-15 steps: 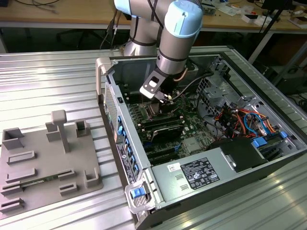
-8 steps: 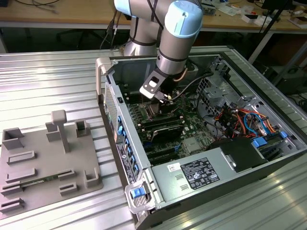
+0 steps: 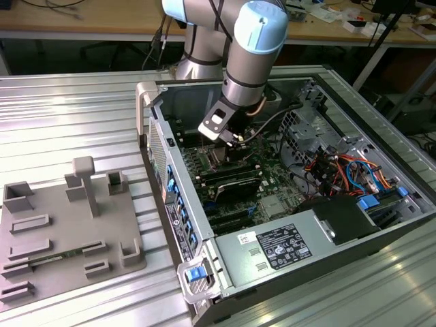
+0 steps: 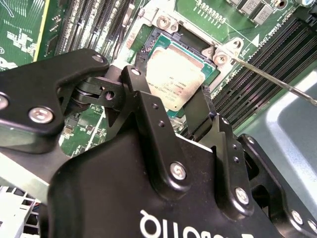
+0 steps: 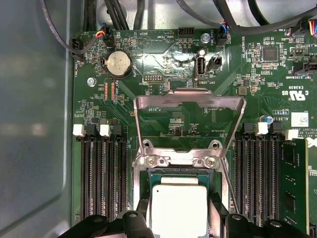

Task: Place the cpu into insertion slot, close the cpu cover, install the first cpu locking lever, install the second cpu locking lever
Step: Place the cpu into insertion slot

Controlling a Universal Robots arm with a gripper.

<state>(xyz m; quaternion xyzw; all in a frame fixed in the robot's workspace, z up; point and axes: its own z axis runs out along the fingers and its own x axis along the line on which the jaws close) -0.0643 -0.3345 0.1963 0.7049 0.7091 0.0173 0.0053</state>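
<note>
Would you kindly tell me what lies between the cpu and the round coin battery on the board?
In the first wrist view, the cpu cover, swung open from its hinge, lies between the cpu and the coin battery.

My exterior camera stands back and high, looking down slantwise over the counter (image 3: 68,116) into the open computer case (image 3: 176,204). The first wrist view faces the motherboard (image 5: 163,74) nearly square-on, close. The second wrist view looks obliquely, seemingly closer, past the end effector (image 4: 166,89). Both wrist views share the cpu (image 5: 178,210) (image 4: 171,74) in its socket.
</note>
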